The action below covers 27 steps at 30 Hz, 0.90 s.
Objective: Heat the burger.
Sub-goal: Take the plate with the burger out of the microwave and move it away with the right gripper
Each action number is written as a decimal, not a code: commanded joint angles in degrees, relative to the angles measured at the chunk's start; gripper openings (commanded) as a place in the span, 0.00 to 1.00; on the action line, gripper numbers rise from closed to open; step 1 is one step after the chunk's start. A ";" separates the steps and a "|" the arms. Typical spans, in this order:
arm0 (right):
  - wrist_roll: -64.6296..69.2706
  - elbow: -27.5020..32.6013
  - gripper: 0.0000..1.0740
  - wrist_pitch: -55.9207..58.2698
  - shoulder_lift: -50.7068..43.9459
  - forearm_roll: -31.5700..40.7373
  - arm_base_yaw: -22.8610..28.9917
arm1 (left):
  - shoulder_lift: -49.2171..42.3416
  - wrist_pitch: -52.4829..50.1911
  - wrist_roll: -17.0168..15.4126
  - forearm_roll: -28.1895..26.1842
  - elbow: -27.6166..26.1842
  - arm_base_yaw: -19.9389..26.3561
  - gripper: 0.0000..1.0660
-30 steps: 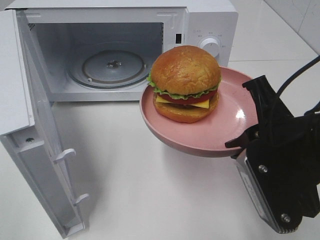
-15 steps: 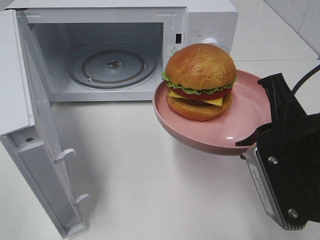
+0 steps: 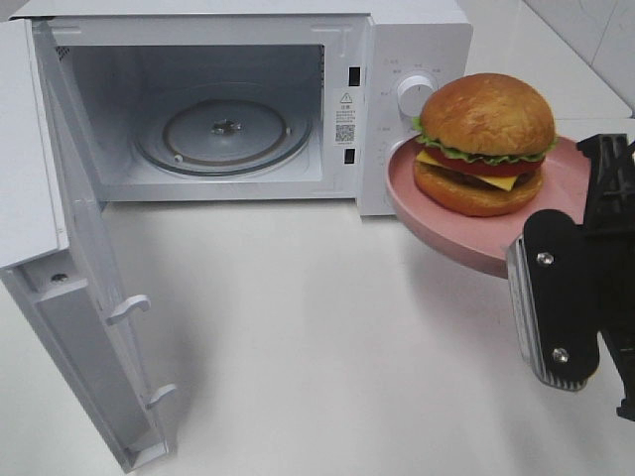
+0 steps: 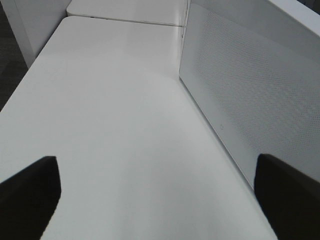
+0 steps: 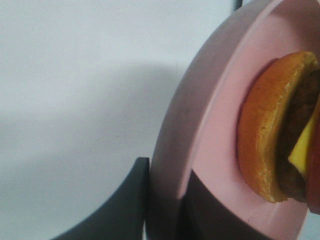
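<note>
The burger (image 3: 484, 139), with a glossy brown bun, lettuce, tomato and cheese, sits on a pink plate (image 3: 437, 233) held in the air to the right of the microwave's control panel. My right gripper (image 3: 593, 180) is shut on the plate's right rim. The right wrist view shows the fingers (image 5: 127, 205) clamping the plate's (image 5: 210, 100) edge, with the burger's (image 5: 267, 145) bottom bun beside them. My left gripper (image 4: 160, 195) is open over bare table beside the microwave's side wall and holds nothing; it is out of the high view.
The white microwave (image 3: 417, 40) stands at the back with its door (image 3: 60, 248) swung wide open to the left. Its glass turntable (image 3: 223, 134) is bare. A round knob (image 3: 415, 94) is just left of the burger. White table (image 3: 317, 347) lies in front.
My right gripper has carried the plate and burger to the right and slightly up, from in front of the microwave opening to beside the control panel. The left gripper has stayed open.
</note>
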 commanded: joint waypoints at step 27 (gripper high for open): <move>52.48 -0.57 0.00 30.65 0.52 -18.79 -0.06 | -0.23 -0.46 -0.17 -0.11 0.11 0.23 0.92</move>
